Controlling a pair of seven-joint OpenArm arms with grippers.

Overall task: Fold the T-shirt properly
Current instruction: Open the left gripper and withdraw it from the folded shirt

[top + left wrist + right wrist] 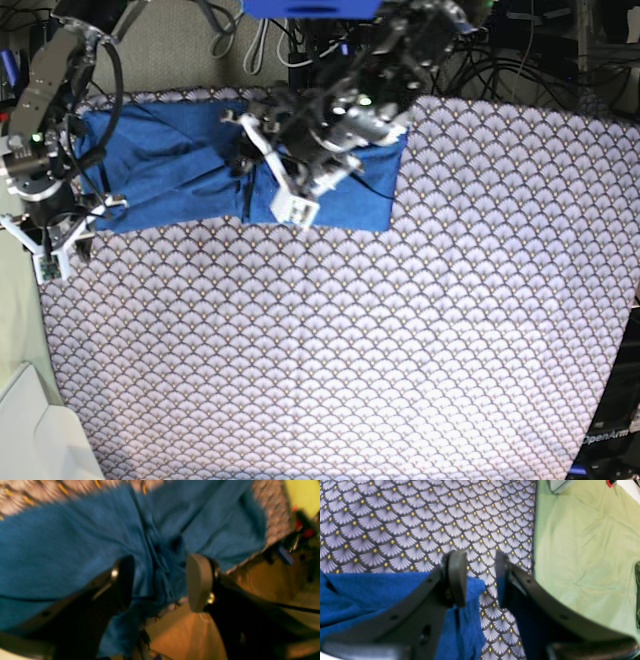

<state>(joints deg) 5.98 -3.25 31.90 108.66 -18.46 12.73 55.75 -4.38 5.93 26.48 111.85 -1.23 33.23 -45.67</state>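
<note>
T-shirt [75, 542] fabric fills the blurred left wrist view, bunched into a ridge between the left gripper [160, 582]; its jaws stand apart, and whether they touch the cloth is hard to tell. From the right wrist, the right gripper [480, 578] hangs with jaws apart over the patterned cloth [420, 517], at the shirt's corner, its left finger [457, 577] covering the hem. Seen from the base, the shirt lies at the table's far edge, partly hidden by both arms.
</note>
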